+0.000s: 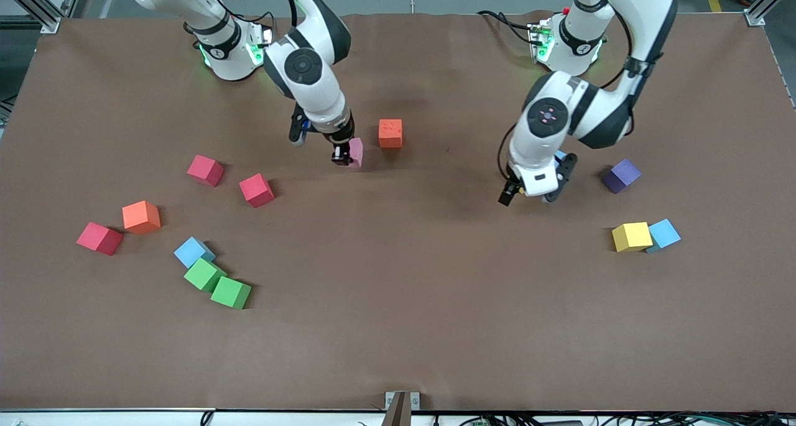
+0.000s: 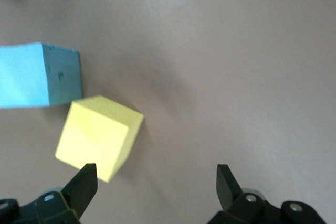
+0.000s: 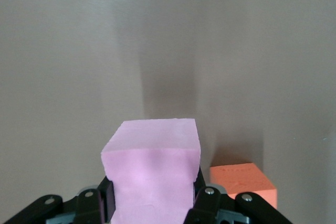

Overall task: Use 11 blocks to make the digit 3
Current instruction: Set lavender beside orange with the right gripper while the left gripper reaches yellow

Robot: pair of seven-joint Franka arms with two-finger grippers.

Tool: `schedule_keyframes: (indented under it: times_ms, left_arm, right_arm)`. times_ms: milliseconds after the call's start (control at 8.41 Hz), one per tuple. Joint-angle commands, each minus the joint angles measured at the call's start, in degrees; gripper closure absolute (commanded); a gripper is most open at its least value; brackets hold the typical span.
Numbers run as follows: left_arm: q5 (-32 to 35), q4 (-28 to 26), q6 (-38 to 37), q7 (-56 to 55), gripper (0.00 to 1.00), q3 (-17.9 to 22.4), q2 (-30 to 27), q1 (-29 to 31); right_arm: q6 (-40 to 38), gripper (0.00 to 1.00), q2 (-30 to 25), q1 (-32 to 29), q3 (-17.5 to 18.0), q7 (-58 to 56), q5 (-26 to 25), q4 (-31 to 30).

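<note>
A high camera across the table [image 1: 398,351] faces me, looking steeply down, my bases along its top edge. It sits far enough back to take in most of the brown surface. The camera on my left wrist looks down past my fingertips [image 2: 84,182], close over the yellow block [image 2: 97,137] and a blue block [image 2: 37,74]; the front view shares that pair. My right wrist camera looks closely at the pink block [image 3: 152,171] and an orange block [image 3: 244,182], both also seen from the front.
</note>
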Motion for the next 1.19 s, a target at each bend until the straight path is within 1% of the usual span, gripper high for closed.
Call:
schedule_keyframes:
  times_ms: [0, 238, 357, 476, 595, 832, 1070]
  left_arm:
    - [-1.01, -3.57, 0.58, 3.22, 0.00, -1.21, -0.54, 2.34]
    - [-1.01, -6.64, 3.12, 3.58, 0.00, -1.21, -0.80, 2.61]
    - [-0.92, -8.92, 6.36, 3.58, 0.00, -1.21, -1.16, 2.61]
    - [-0.66, -10.07, 8.13, 3.75, 0.00, -1.30, -1.33, 2.61]
    - [-0.65, -10.17, 8.15, 4.19, 0.00, -1.30, -2.12, 2.70]
    - [-0.65, -12.62, 8.15, 6.55, 0.00, -1.30, -4.31, 2.78]
    - [-0.65, -13.16, 9.54, 7.88, 0.00, -1.30, -5.03, 3.84]
  right_arm:
    - [1.04, 1.00, -1.60, 1.90, -0.32, 3.42, 0.21, -2.62]
    - [1.74, 1.00, -1.60, 3.92, -0.32, 3.88, 0.21, -3.32]
    - [2.35, 1.00, -1.60, 4.89, -0.32, 4.05, 0.29, -3.41]
    - [2.79, 1.00, -1.52, 5.77, -0.32, 5.01, 0.21, -3.59]
    - [4.36, 1.00, -1.25, 6.73, -0.32, 5.28, 0.21, -4.37]
    - [4.73, 1.00, -0.90, 8.05, -0.32, 7.12, 0.21, -4.82]
    - [4.73, 1.00, -0.29, 8.58, -0.32, 7.22, 0.21, -4.82]
